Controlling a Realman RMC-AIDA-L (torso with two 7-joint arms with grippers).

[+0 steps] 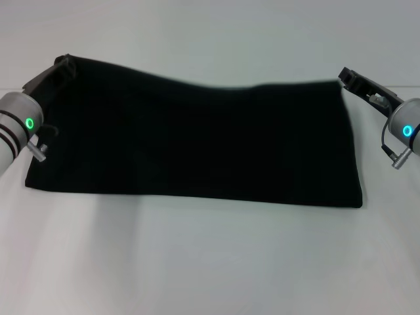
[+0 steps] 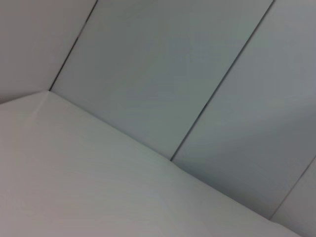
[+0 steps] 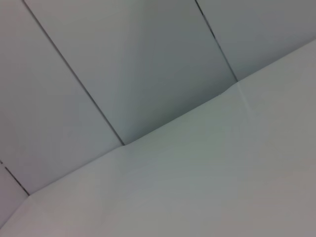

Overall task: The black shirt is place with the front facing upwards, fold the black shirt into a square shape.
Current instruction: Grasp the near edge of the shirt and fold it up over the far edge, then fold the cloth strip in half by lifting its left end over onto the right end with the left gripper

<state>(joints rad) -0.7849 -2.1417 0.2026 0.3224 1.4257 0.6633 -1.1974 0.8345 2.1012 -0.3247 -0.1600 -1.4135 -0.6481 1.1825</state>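
- Black soft fabric shirt [image 1: 197,141] lay spread as a wide folded band across the white counter [image 1: 210,262], far edge held up, plain black side up, no lettering showing.
- Left gripper [image 1: 62,67] sat at its far left corner, right gripper [image 1: 354,80] at the far right corner, seemingly placed to carry that edge over.
- Both sets of jaws gripped cloth.
- Both wrist views caught only counter and grey wall panels [image 2: 197,74].

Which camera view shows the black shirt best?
The head view shows it best: the black shirt is there whole, its far edge held up off the white table, as a wide folded band between the two arms. The left wrist view and the right wrist view show none of it, only the table surface and wall panels.
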